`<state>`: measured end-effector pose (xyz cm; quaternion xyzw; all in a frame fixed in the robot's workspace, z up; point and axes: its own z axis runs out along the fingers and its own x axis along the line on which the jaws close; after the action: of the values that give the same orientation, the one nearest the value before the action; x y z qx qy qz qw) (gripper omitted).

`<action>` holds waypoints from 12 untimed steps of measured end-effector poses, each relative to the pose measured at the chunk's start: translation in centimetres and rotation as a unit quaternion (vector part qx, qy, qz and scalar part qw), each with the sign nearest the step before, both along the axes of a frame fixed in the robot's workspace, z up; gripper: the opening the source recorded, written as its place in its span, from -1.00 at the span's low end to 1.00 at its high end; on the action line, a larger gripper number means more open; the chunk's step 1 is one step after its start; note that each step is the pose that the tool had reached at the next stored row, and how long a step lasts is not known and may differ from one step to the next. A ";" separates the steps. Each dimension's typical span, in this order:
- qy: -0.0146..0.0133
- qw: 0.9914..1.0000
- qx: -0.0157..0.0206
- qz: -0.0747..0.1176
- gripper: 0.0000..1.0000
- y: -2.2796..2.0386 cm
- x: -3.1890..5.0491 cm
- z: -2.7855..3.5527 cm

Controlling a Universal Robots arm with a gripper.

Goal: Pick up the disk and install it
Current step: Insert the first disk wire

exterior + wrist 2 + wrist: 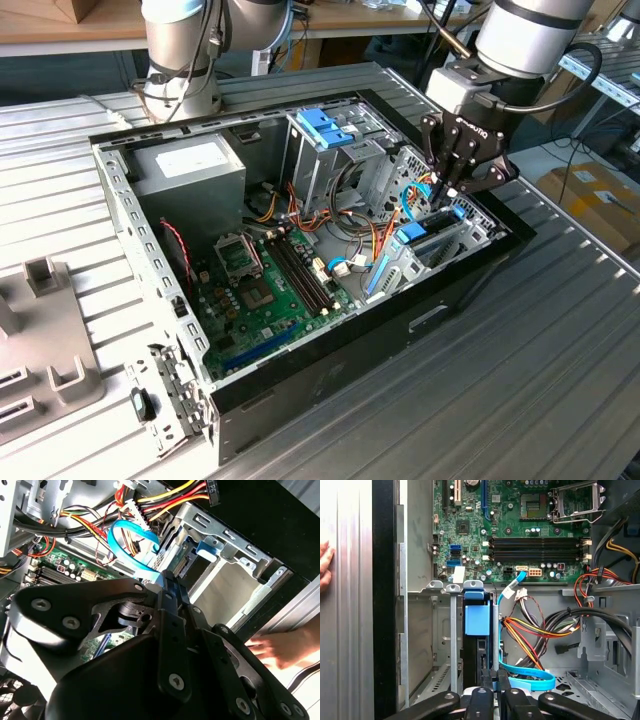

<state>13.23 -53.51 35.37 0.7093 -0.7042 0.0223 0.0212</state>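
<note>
Hanging over the metal bay (454,645) at one side of the computer case (330,375), the gripper (446,192) has its fingers pressed together. The disk (479,655) seems to stand on edge in that bay, under a blue clip (476,620). A hand (280,647) rests outside the case.

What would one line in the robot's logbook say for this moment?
gripper | jaws shut | tips at drive bay, exterior view's right end of open computer case | person's hand beside case
</note>
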 end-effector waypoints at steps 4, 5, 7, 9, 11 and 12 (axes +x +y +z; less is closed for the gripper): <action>-0.003 1.000 0.000 0.007 -0.69 0.00 -0.32 0.00; -0.004 1.000 0.000 0.009 -0.69 0.00 -0.35 0.00; -0.006 1.000 0.000 0.014 -0.69 -0.01 -0.46 0.01; -0.008 1.000 0.000 0.018 -0.69 0.00 -0.56 0.03; -0.010 1.000 0.000 0.022 -0.69 0.00 -0.71 0.10; -0.010 1.000 0.000 0.024 -0.69 0.00 -0.74 0.11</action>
<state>12.49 -53.52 35.48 0.7255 -0.6874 0.0302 0.0132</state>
